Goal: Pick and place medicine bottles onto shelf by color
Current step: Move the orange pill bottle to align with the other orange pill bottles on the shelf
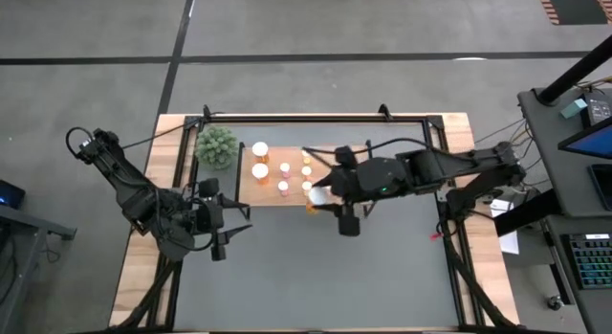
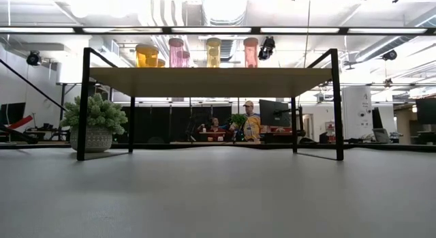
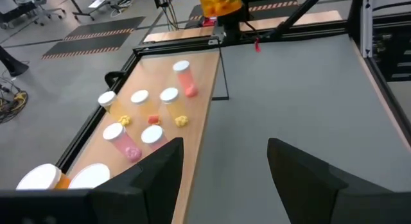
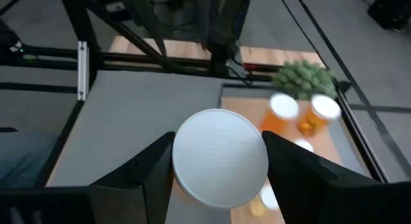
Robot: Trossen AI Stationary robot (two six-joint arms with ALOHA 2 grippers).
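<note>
The light-wood shelf (image 1: 339,181) stands at the table's far middle. On it stand two orange bottles (image 1: 260,159), two pink ones (image 1: 284,177) and several yellow ones (image 1: 307,171), all white-capped. My right gripper (image 1: 320,194) is over the shelf's near edge, shut on a larger orange bottle with a white cap (image 4: 220,156). Its orange body shows in the left wrist view (image 3: 219,2). My left gripper (image 1: 226,219) is open and empty over the table, near the shelf's left end. My right gripper pinches the orange bottle at its top end, one finger (image 4: 151,169) on each side of the white cap's rim (image 4: 183,161). The fingers come from the table's right side. The bottle stands upright, cap up; whether its base touches the shelf I cannot tell.
A green spiky plant ball in a pot (image 1: 217,145) stands at the shelf's far left corner. Black frame rails (image 1: 316,116) run along the table's far edge and sides. The grey table top (image 1: 316,267) stretches toward the near edge.
</note>
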